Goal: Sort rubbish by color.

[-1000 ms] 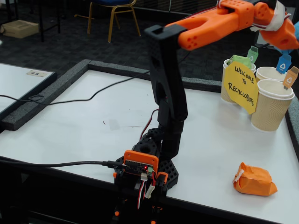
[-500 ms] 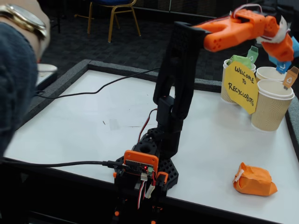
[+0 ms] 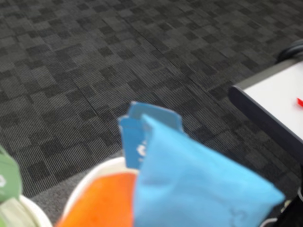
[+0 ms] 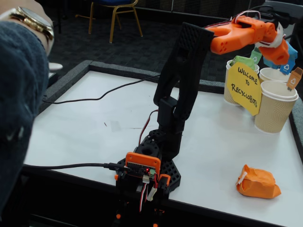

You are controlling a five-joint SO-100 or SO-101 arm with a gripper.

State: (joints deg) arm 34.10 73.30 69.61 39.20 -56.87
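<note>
In the fixed view, the black and orange arm reaches up and to the right over a white table (image 4: 94,127) edged in dark grey foam. Its orange gripper (image 4: 280,56) hangs above a cluster of three ribbed tan paper cups (image 4: 274,106) at the table's far right corner. A yellow hand-lettered paper sign (image 4: 244,88) leans against the front of the cups and hides part of them. Small green (image 4: 255,55), blue (image 4: 287,66) and orange (image 4: 294,78) recycling tags stick up from the cups, close around the gripper. A person's dark blue sleeve and wristwatch (image 4: 23,71) fill the left edge and cover that side of the table. A black cable (image 4: 94,98) trails across the tabletop to the arm's base.

The crumpled blue paper wad (image 3: 199,184) sits pinched in the gripper. In the wrist view it fills the lower right, its long axis running from upper left down to lower right, with a pointed corner toward the right. It hangs in front of the blue tag (image 3: 142,135) and over a white cup rim (image 3: 94,177). In the fixed view only a sliver of the blue paper (image 4: 292,51) shows beside the gripper.

The crumpled orange paper wad (image 4: 258,182), with a bit of white tape at its left end, lies on the table near the front right, well apart from the cups, its long axis running roughly left to right.
</note>
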